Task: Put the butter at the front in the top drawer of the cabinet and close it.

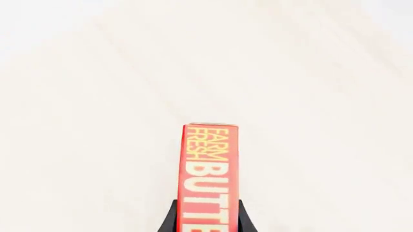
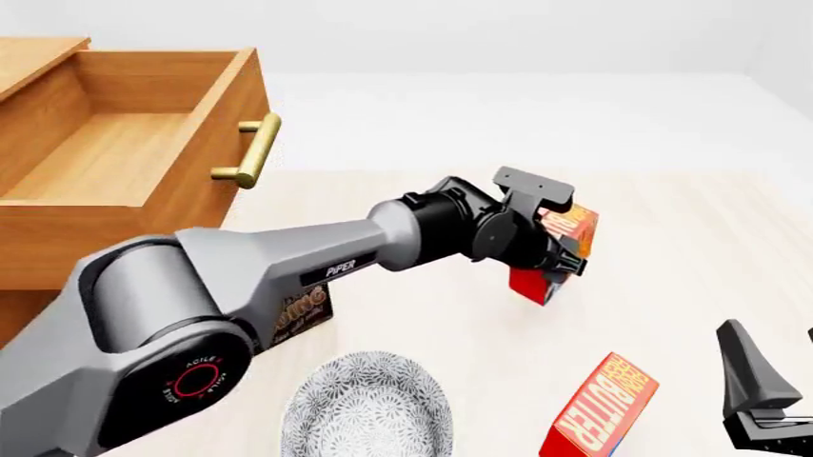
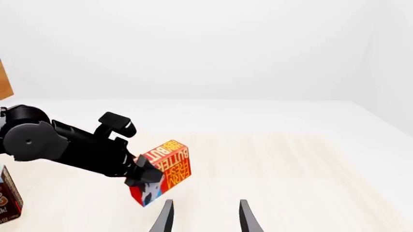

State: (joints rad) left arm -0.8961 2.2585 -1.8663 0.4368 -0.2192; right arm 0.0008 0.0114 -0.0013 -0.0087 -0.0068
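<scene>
A red and orange butter carton (image 2: 565, 230) hangs tilted above the table, clamped in my left gripper (image 2: 559, 252). The left wrist view shows the same butter carton (image 1: 210, 164) between the dark fingers (image 1: 169, 220). From the right wrist view, this carton (image 3: 169, 164) floats ahead and to the left. A twin butter carton (image 2: 597, 405) leans on the table nearer the front edge, just left of my right gripper (image 2: 775, 367), which is open and holds nothing. The cabinet (image 2: 38, 248) stands at the far left with its top drawer (image 2: 128, 143) pulled out and its brass handle (image 2: 254, 150) facing right.
A chocolate pudding box (image 2: 303, 309) stands behind the left arm's forearm. A patterned grey plate (image 2: 368, 409) lies at the front centre. Light wooden tabletop (image 2: 686, 248) stretches to the right of the held carton.
</scene>
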